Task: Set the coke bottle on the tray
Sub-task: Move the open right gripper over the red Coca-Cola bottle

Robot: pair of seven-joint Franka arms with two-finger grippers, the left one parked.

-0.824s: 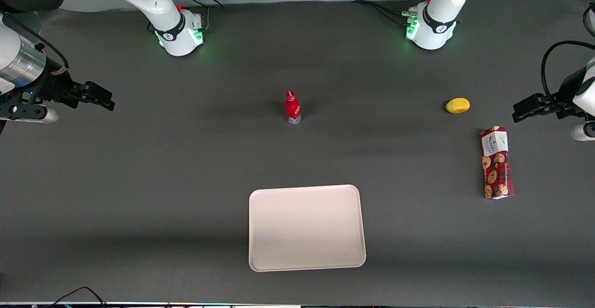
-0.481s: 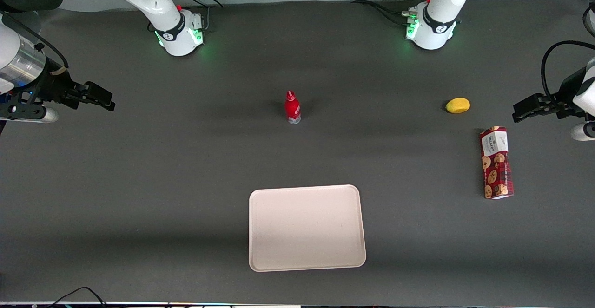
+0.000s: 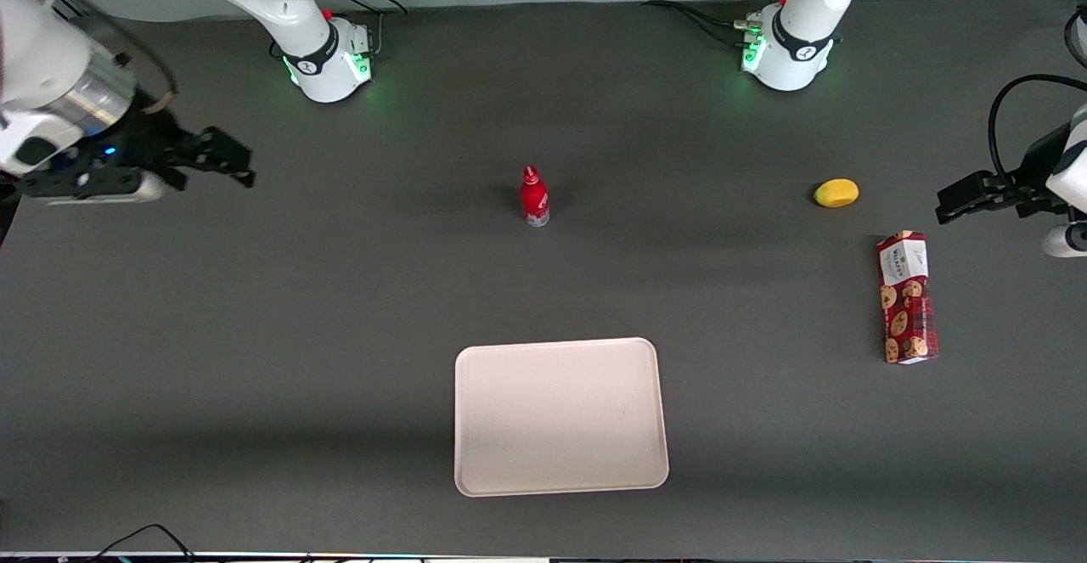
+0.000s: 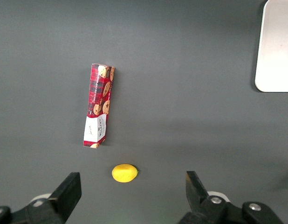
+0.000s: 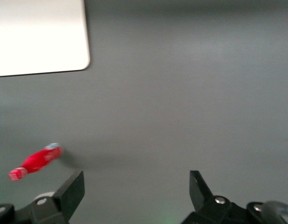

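Observation:
The coke bottle point(image 3: 534, 196) is a small red bottle with a red cap and a clear base. It stands upright on the dark table, farther from the front camera than the tray point(image 3: 560, 416). The tray is pale cream-pink, flat, with a low rim and nothing on it. My right gripper point(image 3: 238, 166) hangs above the table toward the working arm's end, well apart from the bottle. Its fingers are spread wide and hold nothing. The right wrist view shows the gripper point(image 5: 134, 193), the bottle point(image 5: 37, 161) and one corner of the tray point(image 5: 51, 42).
A yellow lemon point(image 3: 836, 193) and a red cookie box point(image 3: 907, 297) lie toward the parked arm's end of the table. Both also show in the left wrist view, the lemon point(image 4: 124, 172) and the box point(image 4: 99, 104). Two arm bases point(image 3: 331, 58) stand at the table's back edge.
My right gripper has moved toward the bottle and slightly farther from the front camera. The bottle, tray, lemon and box have not moved.

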